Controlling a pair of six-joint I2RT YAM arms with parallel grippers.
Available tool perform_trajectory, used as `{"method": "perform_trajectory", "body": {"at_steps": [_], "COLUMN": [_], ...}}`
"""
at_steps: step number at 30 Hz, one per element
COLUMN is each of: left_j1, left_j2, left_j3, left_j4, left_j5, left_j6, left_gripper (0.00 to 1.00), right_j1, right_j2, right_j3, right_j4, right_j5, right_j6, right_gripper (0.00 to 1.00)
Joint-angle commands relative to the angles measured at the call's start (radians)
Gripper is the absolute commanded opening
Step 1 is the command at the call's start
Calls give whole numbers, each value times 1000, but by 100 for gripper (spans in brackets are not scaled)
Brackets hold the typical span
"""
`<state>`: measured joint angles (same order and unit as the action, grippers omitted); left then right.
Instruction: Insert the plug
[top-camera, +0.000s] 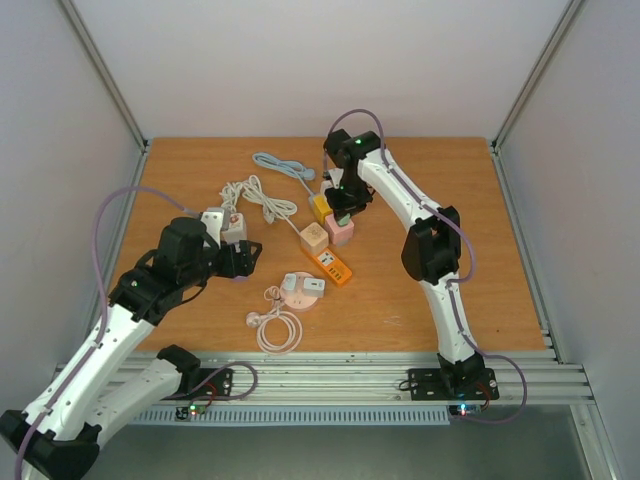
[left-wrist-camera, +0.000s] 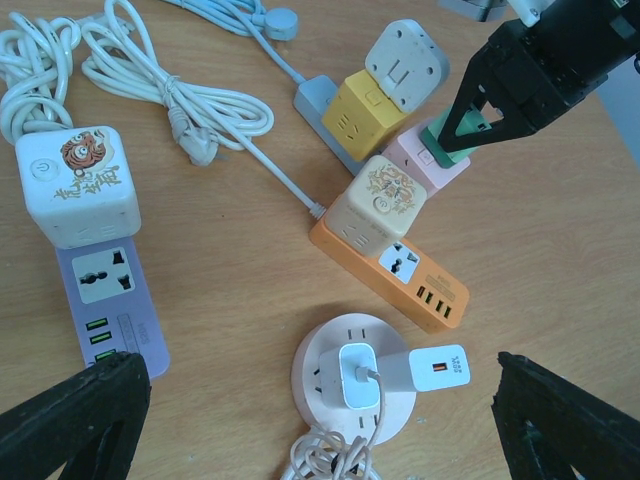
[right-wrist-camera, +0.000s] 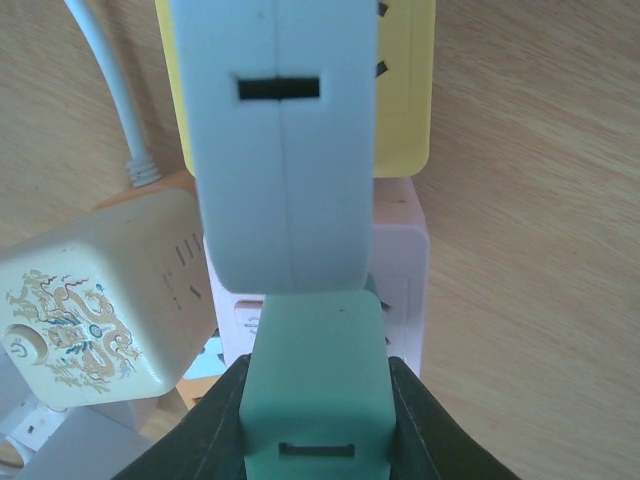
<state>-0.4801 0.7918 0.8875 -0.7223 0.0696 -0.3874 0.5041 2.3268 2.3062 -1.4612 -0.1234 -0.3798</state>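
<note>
My right gripper (right-wrist-camera: 316, 385) is shut on a mint-green plug block (right-wrist-camera: 315, 400). It holds the block right over the pink socket cube (right-wrist-camera: 400, 255), touching or nearly touching its top face. In the left wrist view the green plug (left-wrist-camera: 446, 140) sits on the pink cube (left-wrist-camera: 425, 168) under the right gripper (left-wrist-camera: 470, 108). In the top view this gripper (top-camera: 343, 206) is at the cluster's middle. My left gripper (left-wrist-camera: 320, 395) is open and empty above a purple strip that carries a white cube (left-wrist-camera: 432, 368). It shows at the left in the top view (top-camera: 246, 258).
A yellow cube (left-wrist-camera: 350, 115) with a grey adapter (left-wrist-camera: 403, 62), a beige dragon cube (left-wrist-camera: 385, 195) and an orange strip (left-wrist-camera: 400, 278) crowd the pink cube. A white cube (left-wrist-camera: 78, 185) sits on a purple strip (left-wrist-camera: 110, 300). White cables (top-camera: 255, 195) lie behind.
</note>
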Motion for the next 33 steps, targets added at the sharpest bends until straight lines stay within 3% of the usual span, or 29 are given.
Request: {"method": "perform_trajectory", "body": {"at_steps": [1,8,16,33], "left_j1": [-2,-2,-2,-2], "left_j2": [6,14,17,18], "left_j3": [-10,-9,-7,-9], "left_j4": [11,10,9,7], "left_j5": [-16,-17,-25,-30], "left_j6": [15,12,14,11], "left_gripper": [94,94,94,94], "right_j1": [7,26,34,34], "right_j2": [82,-28,-187,-183], "right_j3": [-69,-20,-88,-200], "right_j4": [-1,15,98,158], "right_j5": [55,56,56,65], "right_j6": [28,37,62,38], "right_gripper": [13,36,45,45]}}
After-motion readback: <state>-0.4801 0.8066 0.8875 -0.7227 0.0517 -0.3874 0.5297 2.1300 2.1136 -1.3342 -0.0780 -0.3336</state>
